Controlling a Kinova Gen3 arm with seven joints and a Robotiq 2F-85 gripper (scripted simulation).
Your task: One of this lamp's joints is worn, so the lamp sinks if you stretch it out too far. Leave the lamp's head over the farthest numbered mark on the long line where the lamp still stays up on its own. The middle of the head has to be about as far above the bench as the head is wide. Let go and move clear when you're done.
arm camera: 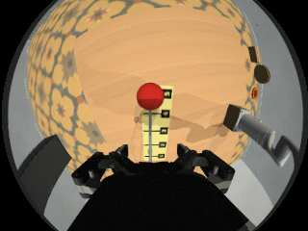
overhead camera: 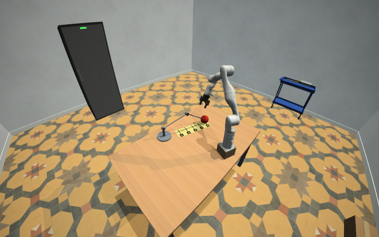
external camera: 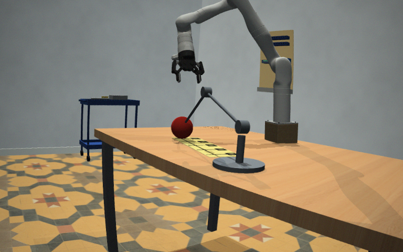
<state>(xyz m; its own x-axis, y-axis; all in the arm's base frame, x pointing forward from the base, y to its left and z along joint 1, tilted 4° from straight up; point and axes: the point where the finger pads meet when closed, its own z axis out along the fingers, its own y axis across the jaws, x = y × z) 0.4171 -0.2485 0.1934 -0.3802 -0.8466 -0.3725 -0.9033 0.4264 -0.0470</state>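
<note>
The lamp's red ball head [overhead camera: 204, 119] [external camera: 181, 127] [arm camera: 150, 96] is low over the far end of the yellow numbered strip [arm camera: 156, 122]. In the wrist view it covers the line beside label 5 [arm camera: 166, 93]. The exact gap below it is hard to tell. The elbow joint [overhead camera: 186, 113] [external camera: 206, 91] is raised, and two thin rods run from it to the head and to the lower joint [overhead camera: 163, 128] [external camera: 242, 126] on the round grey base [overhead camera: 164, 136] [external camera: 238, 166]. My gripper [overhead camera: 203, 105] [external camera: 189, 82] [arm camera: 152, 149] is open and empty, above the lamp and apart from it.
The wooden bench [overhead camera: 155, 182] [external camera: 321, 175] carries the lamp and my arm's box-shaped mount [overhead camera: 225, 150] [external camera: 280, 132] [arm camera: 233, 116]. A blue cart [overhead camera: 296, 85] [external camera: 109, 102] stands away from the bench. A dark cabinet stands in front of the wall.
</note>
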